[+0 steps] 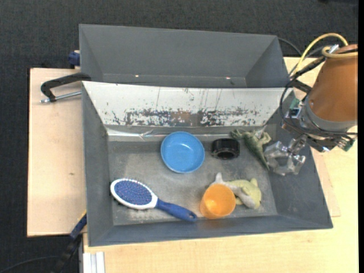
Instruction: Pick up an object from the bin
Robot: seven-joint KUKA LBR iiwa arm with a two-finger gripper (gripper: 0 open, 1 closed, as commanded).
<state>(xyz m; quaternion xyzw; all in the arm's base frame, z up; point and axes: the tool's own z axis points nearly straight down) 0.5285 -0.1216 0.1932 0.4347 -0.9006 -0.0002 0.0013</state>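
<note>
- My gripper (287, 155) hangs by the bin's (94, 152) 3 o'clock wall; clenched or released, I cannot tell.
- Risk: I scrape that wall, or shove the green toy (253, 142) at my 9 o'clock.

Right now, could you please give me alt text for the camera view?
The hand hangs at the right side of the grey bin, beside a green toy; a blue bowl, black ring, orange cup and blue brush lie to its left.

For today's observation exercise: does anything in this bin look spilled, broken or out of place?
Nothing spilled or broken. Only the green crumpled thing sits oddly, slumped against the bin's right wall beside the gripper.
</note>
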